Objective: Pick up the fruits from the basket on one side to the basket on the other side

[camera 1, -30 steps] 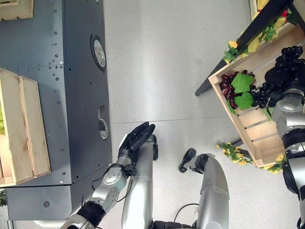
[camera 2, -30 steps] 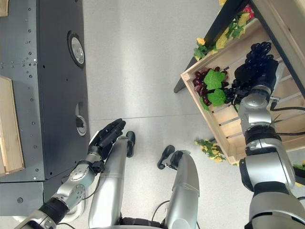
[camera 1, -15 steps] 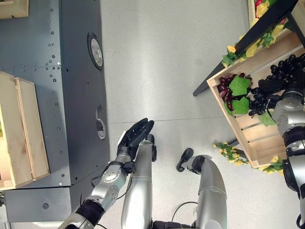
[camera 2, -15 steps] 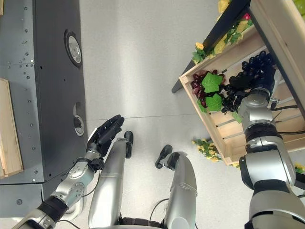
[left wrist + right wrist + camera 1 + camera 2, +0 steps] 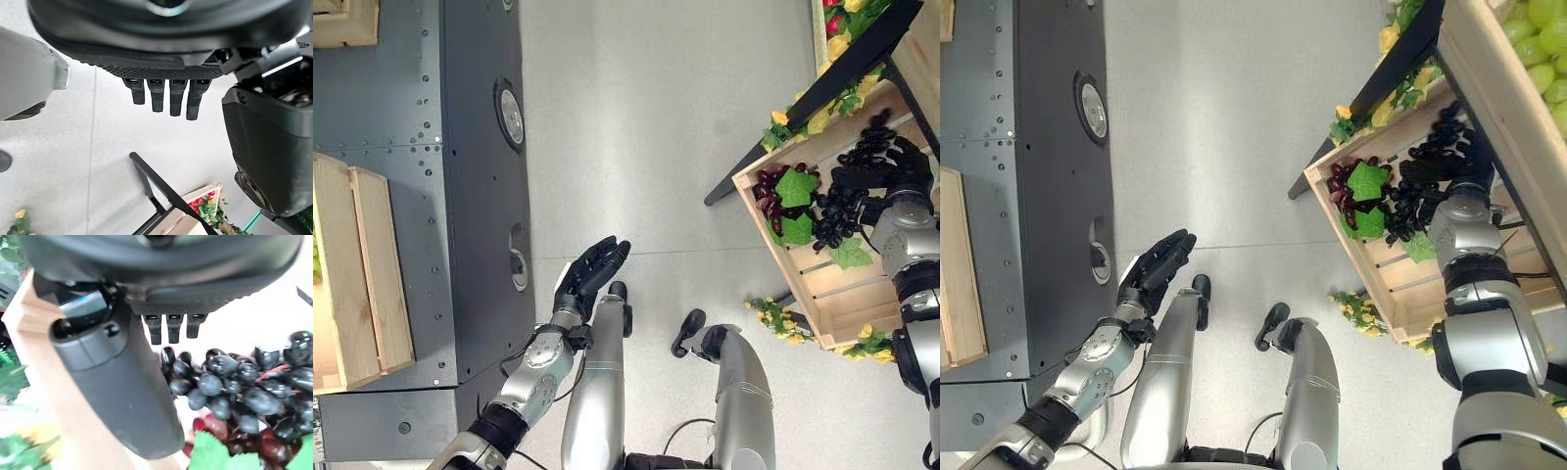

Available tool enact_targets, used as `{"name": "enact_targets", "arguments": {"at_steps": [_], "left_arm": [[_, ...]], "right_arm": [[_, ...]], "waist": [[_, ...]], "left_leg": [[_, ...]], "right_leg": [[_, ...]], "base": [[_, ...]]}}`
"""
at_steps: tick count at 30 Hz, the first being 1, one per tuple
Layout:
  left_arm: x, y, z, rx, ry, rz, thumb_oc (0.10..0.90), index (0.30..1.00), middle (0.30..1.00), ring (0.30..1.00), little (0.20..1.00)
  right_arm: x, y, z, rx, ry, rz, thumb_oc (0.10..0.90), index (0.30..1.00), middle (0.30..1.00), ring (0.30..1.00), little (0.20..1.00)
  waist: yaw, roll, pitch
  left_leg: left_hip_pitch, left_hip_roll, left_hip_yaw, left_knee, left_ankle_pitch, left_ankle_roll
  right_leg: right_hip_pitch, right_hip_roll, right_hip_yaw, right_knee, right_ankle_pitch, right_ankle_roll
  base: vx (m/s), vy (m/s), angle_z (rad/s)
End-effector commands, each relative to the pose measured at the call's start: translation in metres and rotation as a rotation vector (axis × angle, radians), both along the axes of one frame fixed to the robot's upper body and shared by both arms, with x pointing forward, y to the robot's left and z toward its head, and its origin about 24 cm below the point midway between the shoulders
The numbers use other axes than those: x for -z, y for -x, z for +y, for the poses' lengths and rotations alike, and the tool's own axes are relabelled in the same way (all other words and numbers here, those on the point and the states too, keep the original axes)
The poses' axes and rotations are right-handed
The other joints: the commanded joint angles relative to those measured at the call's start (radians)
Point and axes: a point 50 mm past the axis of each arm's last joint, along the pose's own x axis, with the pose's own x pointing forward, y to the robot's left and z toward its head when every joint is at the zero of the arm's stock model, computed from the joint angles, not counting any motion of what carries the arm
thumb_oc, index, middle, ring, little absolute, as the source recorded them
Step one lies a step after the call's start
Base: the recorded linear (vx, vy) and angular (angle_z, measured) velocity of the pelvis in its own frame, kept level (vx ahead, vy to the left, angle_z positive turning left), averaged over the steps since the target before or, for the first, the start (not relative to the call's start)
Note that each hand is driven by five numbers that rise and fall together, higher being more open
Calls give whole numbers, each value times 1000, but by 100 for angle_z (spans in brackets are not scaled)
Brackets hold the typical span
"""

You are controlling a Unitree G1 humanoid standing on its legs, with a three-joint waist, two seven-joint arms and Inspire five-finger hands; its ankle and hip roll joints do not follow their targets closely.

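Note:
A wooden crate [image 5: 800, 292] on a black stand at my right holds black grapes [image 5: 837, 211], red grapes [image 5: 763, 186] and green leaves. My right hand [image 5: 901, 174] reaches into it. The black bunch lies against the hand and spreads towards the red grapes. In the right wrist view the fingers [image 5: 168, 328] are straight and the thumb [image 5: 127, 382] stands out. The black grapes [image 5: 234, 387] lie just past them, above the red grapes [image 5: 266, 448]. My left hand [image 5: 590, 279] hangs open and holds nothing. A second wooden crate [image 5: 367, 264] sits at the far left.
The left crate rests on a grey riveted metal table [image 5: 440, 147]. Another crate with green grapes [image 5: 1538, 29] stands beyond the right one. Yellow flowers and leaves trim the stand [image 5: 783, 117] above the pale floor [image 5: 636, 127].
The camera has shifted a little. My right hand has opened, and the black bunch has shifted with it. The left hand stays open.

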Motion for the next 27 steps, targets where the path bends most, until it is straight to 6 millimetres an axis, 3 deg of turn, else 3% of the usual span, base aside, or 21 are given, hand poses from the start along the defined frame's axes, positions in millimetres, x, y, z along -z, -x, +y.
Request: {"name": "enact_targets", "arguments": {"at_steps": [1, 3, 4, 5, 6, 10, 14, 19, 23, 27], "left_arm": [[-25, 4, -11, 59, 35, -148, 800, 900, 900, 900, 900], [-24, 3, -11, 61, 39, -142, 800, 900, 900, 900, 900], [-23, 4, -12, 65, 41, -140, 800, 900, 900, 900, 900], [-23, 4, -12, 65, 42, -140, 800, 900, 900, 900, 900], [-23, 4, -13, 67, 36, -134, 800, 900, 900, 900, 900], [-20, 7, -10, 60, 25, -124, 800, 900, 900, 900, 900], [-18, 7, -8, 55, 15, -114, 800, 900, 900, 900, 900], [-12, 9, -5, 30, 19, -100, 800, 900, 900, 900, 900], [-7, 9, -5, -7, 39, -85, 800, 900, 900, 900, 900], [0, 8, -6, -41, 61, -61, 800, 900, 900, 900, 900]], "right_arm": [[-43, 12, -20, -3, 197, -108, 800, 900, 900, 900, 900], [-31, 10, -17, -46, 298, 23, 800, 900, 900, 900, 900], [-19, 10, -18, -91, 399, 171, 800, 900, 900, 900, 900], [-19, 10, -18, -92, 399, 172, 800, 900, 900, 900, 900], [-8, 13, -21, -122, 529, 325, 800, 900, 900, 900, 900], [-6, 14, -22, -137, 636, 414, 800, 900, 900, 900, 900], [-11, 8, -9, -173, 654, 355, 800, 900, 900, 900, 900], [-11, 2, 24, -276, 631, 176, 800, 900, 900, 900, 900], [10, 4, 53, -385, 633, 115, 800, 900, 900, 900, 900], [45, 13, 90, -516, 648, 93, 800, 900, 900, 900, 900]], "waist": [[18, -21, -15], [17, -23, -15], [17, -27, -15], [16, -26, -15], [19, -32, -15], [22, -44, -15], [26, -49, -15], [14, -46, -15], [-5, -35, -15], [-27, -18, -25]], "left_leg": [[127, 7, 38, -61, -104, 18], [150, 11, 44, -67, -102, 18], [167, 13, 47, -75, -99, 17], [168, 13, 47, -76, -98, 17], [179, 16, 47, -79, -95, 17], [200, 23, 46, -83, -93, 15], [216, 25, 46, -89, -94, 14], [267, 28, 60, -116, -90, 9], [344, 27, 84, -175, -72, 2], [466, 25, 109, -277, -35, -10]], "right_leg": [[82, -10, -6, -85, 86, -20], [108, -13, -7, -92, 84, -21], [126, -14, -7, -101, 85, -21], [127, -14, -8, -101, 85, -21], [142, -12, -10, -108, 88, -22], [169, -8, -14, -118, 88, -22], [186, -6, -16, -124, 87, -21], [230, -4, -7, -150, 87, -18], [293, -6, 9, -204, 98, -6], [407, -6, 32, -315, 125, 18]], "base": [[46, 45, -3], [45, 26, -4], [34, 12, -3], [55, 3, -1], [36, -12, -1], [38, -18, 1], [0, 0, 0], [2, 15, -1], [25, 62, -5], [60, 43, -17]]}}
